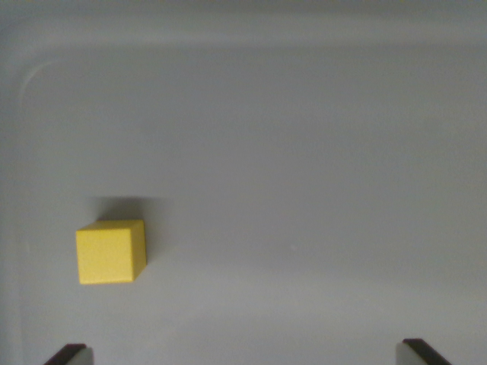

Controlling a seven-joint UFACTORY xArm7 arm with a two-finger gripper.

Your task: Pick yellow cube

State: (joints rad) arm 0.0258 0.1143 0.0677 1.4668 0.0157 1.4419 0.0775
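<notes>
A yellow cube rests on the floor of a grey tray, in the lower left of the wrist view. Only the two dark fingertips of my gripper show, at the bottom edge: one fingertip at the wrist view's left, the other far off at the right. They stand wide apart with nothing between them. The cube lies just above the left fingertip, slightly inside the gap, and touches neither finger.
The grey tray has a raised rim that curves along the top and down the left side. The cube sits near that left wall. Bare tray floor spreads to the right of the cube.
</notes>
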